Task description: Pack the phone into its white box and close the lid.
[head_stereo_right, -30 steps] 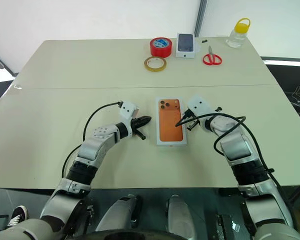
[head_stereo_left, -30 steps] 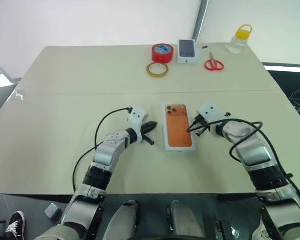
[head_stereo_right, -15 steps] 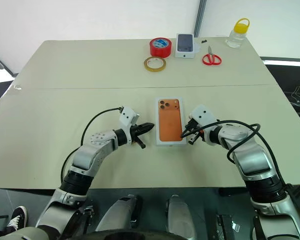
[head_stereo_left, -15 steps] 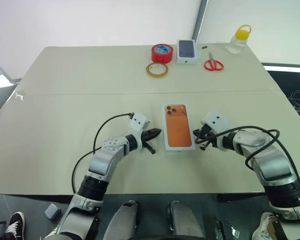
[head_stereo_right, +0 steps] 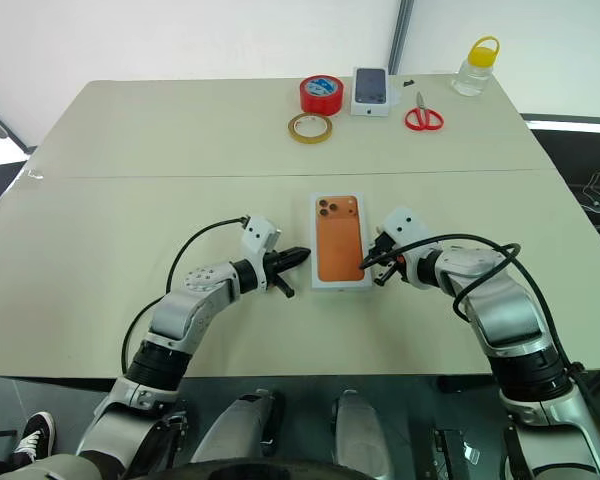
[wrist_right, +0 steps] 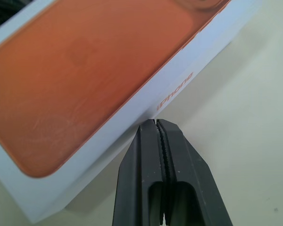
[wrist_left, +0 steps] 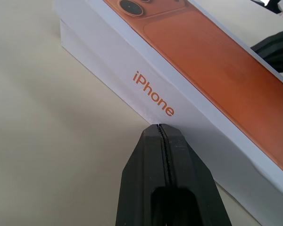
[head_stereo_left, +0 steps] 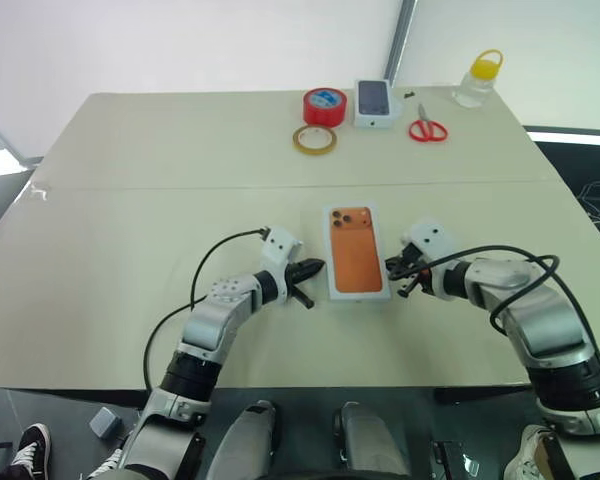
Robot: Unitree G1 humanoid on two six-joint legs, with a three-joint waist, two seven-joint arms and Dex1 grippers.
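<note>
The lid, white with an orange phone picture on top, lies flat at the middle of the table and covers what is under it. The phone and the white box are hidden. My left gripper is shut, and its tips rest against the lid's left side wall just below the "iPhone" lettering. My right gripper is shut too, with its tips at the lid's right side wall. Neither gripper holds anything.
Along the far edge stand a red tape roll, a tan tape ring, a small white box with a dark phone picture, red scissors and a yellow-capped bottle. Black cables loop from both wrists.
My right hand has drawn back toward me and turned, so its tips went from over the lid's right edge to beside its wall. The left gripper has moved right, to the lid's left wall, and the lid has kept nearly still.
</note>
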